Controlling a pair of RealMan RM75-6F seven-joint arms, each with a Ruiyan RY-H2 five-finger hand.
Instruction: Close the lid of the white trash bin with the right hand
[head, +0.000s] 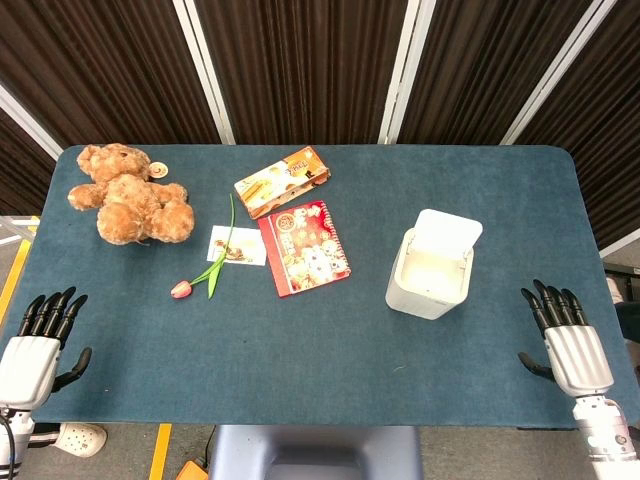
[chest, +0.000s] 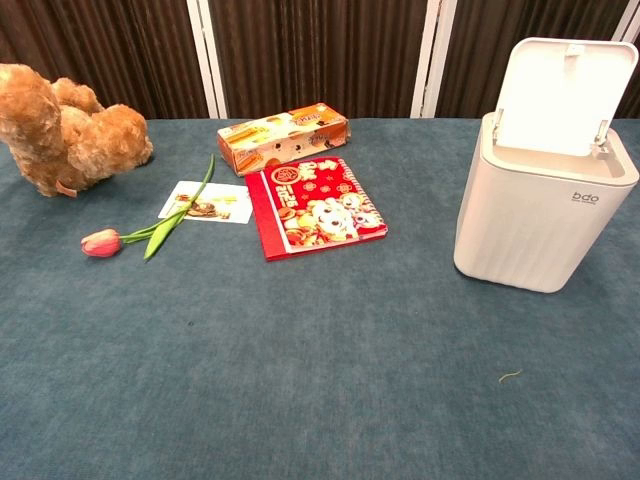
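1. Your right hand (head: 568, 338) hovers at the near right edge of the table (head: 480, 200), fingers straight and slightly apart, holding nothing. Only the head view shows it.
2. Your left hand (head: 38, 345) hovers at the near left edge, fingers likewise spread and empty.
3. The white trash bin (chest: 540, 210) stands upright on the right half of the table, well apart from both hands. It lies ahead of your right hand and inward, toward the table's middle.
4. Its lid (chest: 562, 95) is open, standing up from a hinge on the bin's far rim, inner face toward you and tilted a little back.
5. The right hand is clearly the nearer one; the left has most of the table's width between it and the bin.
6. Judgement: closing has not begun. You will likely need to reach forward and inward, get the fingers behind or above the lid's top edge, then bring it toward you and down.
7. Risk: a sideways push could slide or tip the bin.
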